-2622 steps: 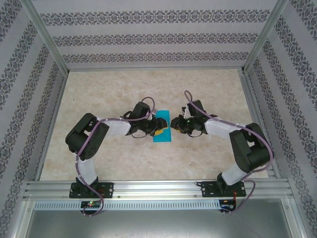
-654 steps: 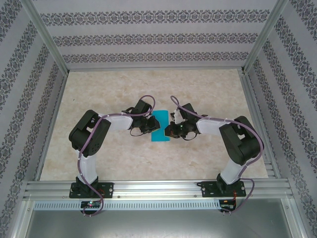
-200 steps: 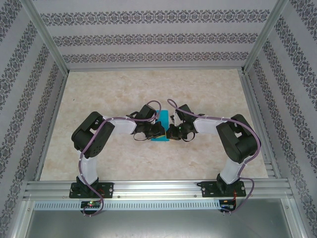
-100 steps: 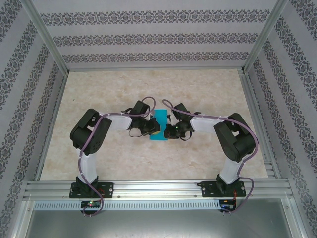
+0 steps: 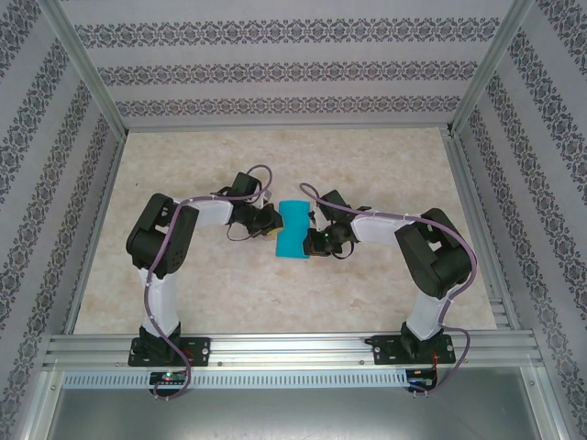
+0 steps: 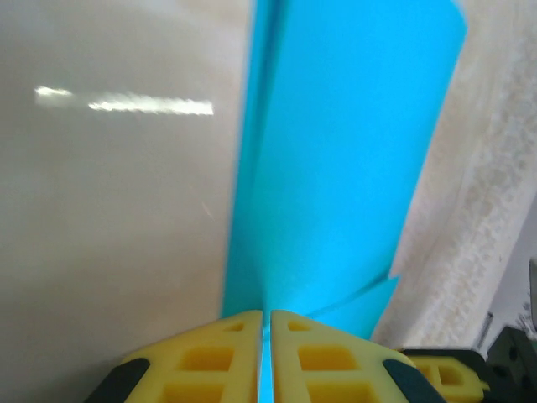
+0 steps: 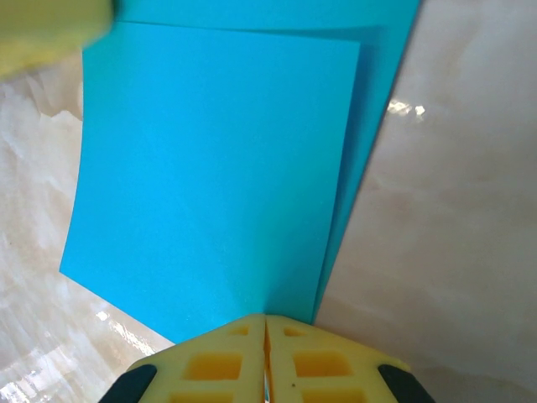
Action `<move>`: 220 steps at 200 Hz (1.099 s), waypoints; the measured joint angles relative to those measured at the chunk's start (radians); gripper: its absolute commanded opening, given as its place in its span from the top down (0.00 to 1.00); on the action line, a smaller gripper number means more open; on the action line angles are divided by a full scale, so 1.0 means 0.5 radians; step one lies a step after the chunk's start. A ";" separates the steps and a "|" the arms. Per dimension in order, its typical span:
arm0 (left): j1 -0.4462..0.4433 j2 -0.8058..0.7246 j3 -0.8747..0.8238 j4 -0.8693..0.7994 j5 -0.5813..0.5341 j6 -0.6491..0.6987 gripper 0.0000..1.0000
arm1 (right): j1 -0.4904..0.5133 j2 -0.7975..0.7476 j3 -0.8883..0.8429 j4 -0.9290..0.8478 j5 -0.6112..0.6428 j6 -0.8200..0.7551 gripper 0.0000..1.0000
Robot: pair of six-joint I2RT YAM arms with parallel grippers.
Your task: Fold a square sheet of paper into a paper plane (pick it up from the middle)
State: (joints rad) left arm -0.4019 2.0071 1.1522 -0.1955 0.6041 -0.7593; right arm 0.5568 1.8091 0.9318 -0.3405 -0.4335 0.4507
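Note:
The square sheet of paper [image 5: 293,229] is bright teal and folded double into an upright oblong, not a pointed paper plane. It lies between the two grippers at the table's middle. My left gripper [image 5: 274,226] is at its left edge. In the left wrist view the yellow fingers [image 6: 210,353] are shut on the paper [image 6: 344,168], which runs up and away in layers. My right gripper [image 5: 312,240] is at the sheet's lower right edge. In the right wrist view that gripper [image 7: 266,319] is shut on the near edge of the sheet [image 7: 210,176], with a second layer peeking out on the right.
The marble-look table top [image 5: 275,302] spreads all round the arms. Aluminium frame rails [image 5: 275,348] run along the near edge, and patterned walls [image 5: 275,73] close in the back and sides.
The left gripper has drawn back to the left and the right gripper has shifted slightly left. The paper, earlier mostly covered by the two wrists, now shows as a wider teal strip between them.

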 measured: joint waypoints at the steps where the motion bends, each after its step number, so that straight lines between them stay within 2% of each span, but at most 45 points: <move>1: 0.003 0.000 0.002 -0.001 -0.003 0.002 0.87 | 0.000 0.000 0.000 0.000 0.000 0.000 0.91; 22: 0.069 -0.001 0.027 -0.024 -0.079 0.043 0.87 | 0.000 0.000 0.000 0.000 0.000 0.005 0.91; 56: 0.068 -0.069 -0.011 -0.030 -0.127 0.074 0.87 | 0.000 -0.009 0.000 0.001 -0.002 0.006 0.91; 99: -0.050 -0.242 -0.165 0.002 -0.126 0.058 0.87 | 0.009 -0.022 -0.001 0.011 0.007 0.023 0.90; 144: -0.208 -0.198 -0.171 0.108 -0.064 0.021 0.87 | 0.009 -0.029 -0.002 0.016 0.006 0.051 0.91; 220: -0.209 -0.071 -0.130 0.150 -0.073 -0.002 0.88 | 0.009 -0.071 -0.004 -0.063 0.018 0.040 0.91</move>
State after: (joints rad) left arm -0.5064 1.9717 1.0874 -0.1204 0.5674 -0.7601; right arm 0.5613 1.7737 0.9298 -0.3721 -0.4248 0.4709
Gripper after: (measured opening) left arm 0.122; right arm 0.090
